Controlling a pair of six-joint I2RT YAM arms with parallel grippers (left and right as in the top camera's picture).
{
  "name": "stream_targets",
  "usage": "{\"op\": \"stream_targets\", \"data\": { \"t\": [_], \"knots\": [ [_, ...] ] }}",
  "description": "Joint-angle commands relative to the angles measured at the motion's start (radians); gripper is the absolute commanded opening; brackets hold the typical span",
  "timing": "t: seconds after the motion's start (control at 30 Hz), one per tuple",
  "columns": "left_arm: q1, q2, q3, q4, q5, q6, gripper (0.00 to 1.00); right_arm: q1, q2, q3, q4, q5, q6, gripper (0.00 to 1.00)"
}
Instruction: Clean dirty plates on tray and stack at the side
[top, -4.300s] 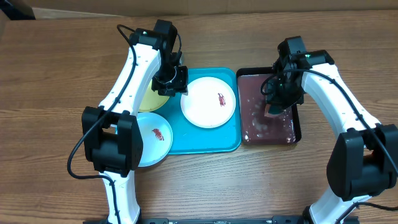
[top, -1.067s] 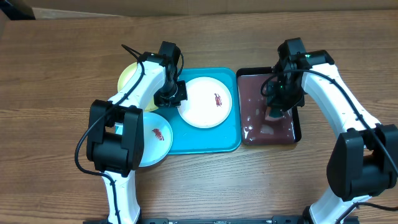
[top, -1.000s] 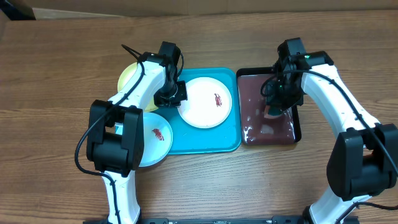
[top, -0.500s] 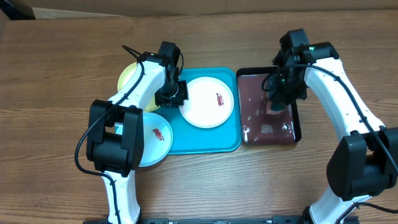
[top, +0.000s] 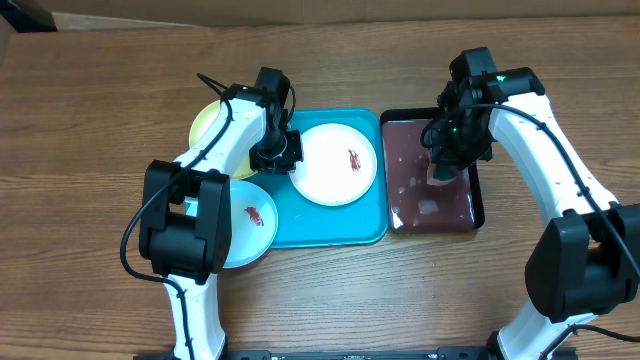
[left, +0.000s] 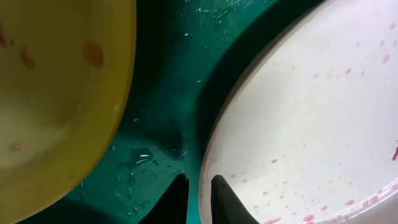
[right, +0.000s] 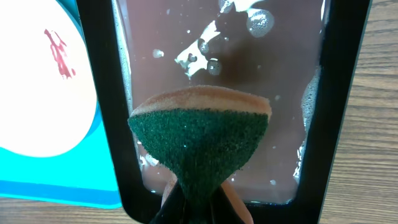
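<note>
Lying nearest, a small round pale blue plastic plate (top: 256, 236) overhangs the left rim of the large turquoise rectangular plastic tray (top: 330, 226). Farther on, a red-smeared white round plate (top: 335, 170) sits on that tray, the left fingers (left: 225, 202) narrowly parted astride its rim, grip unclear. The right fingers (right: 183, 211) pinch a green-faced sponge (right: 199, 140) over a black tray (top: 478, 192) of reddish water. Farthest lies a yellow-green plate (top: 210, 128).

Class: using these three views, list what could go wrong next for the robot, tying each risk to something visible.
1. The left gripper straddles only the rim of the white plate on the wet tray; lifted like this, the plate might slip or tilt.
2. The sponge pinched in the right gripper hangs over the black tray of reddish water; carried across, it might drip onto the plate.
</note>
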Motion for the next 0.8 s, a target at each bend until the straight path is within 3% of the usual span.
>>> {"op": "stream_targets", "data": {
  "t": [0.0, 0.07, 0.13, 0.23, 0.33, 0.43, 0.63, 0.77],
  "knots": [
    [-0.012, 0.009, -0.022, 0.01, 0.004, 0.005, 0.16, 0.004, -0.012, -0.004, 0.007, -0.014, -0.004, 0.04],
    [-0.019, 0.009, -0.029, 0.017, -0.011, 0.005, 0.16, 0.004, -0.012, -0.004, 0.013, -0.014, -0.004, 0.04],
    [-0.022, 0.009, -0.029, 0.018, -0.01, 0.005, 0.04, 0.004, -0.012, -0.004, 0.018, -0.014, -0.004, 0.04],
    [-0.022, 0.009, -0.02, 0.017, 0.008, 0.004, 0.04, 0.004, -0.012, -0.003, 0.025, -0.011, -0.004, 0.04],
    [-0.01, 0.008, 0.0, 0.007, 0.044, 0.005, 0.17, 0.004, -0.012, -0.003, 0.021, -0.011, -0.004, 0.04],
    [0.001, 0.008, 0.013, -0.002, 0.055, 0.005, 0.19, 0.004, -0.012, -0.003, 0.021, -0.011, -0.004, 0.04],
    [0.004, 0.008, 0.013, -0.007, 0.053, 0.005, 0.05, 0.004, -0.012, -0.004, 0.015, -0.011, -0.004, 0.04],
    [-0.004, 0.008, 0.013, -0.006, 0.054, 0.005, 0.04, 0.004, -0.012, 0.003, 0.024, -0.011, -0.004, 0.04]
  ]
}}
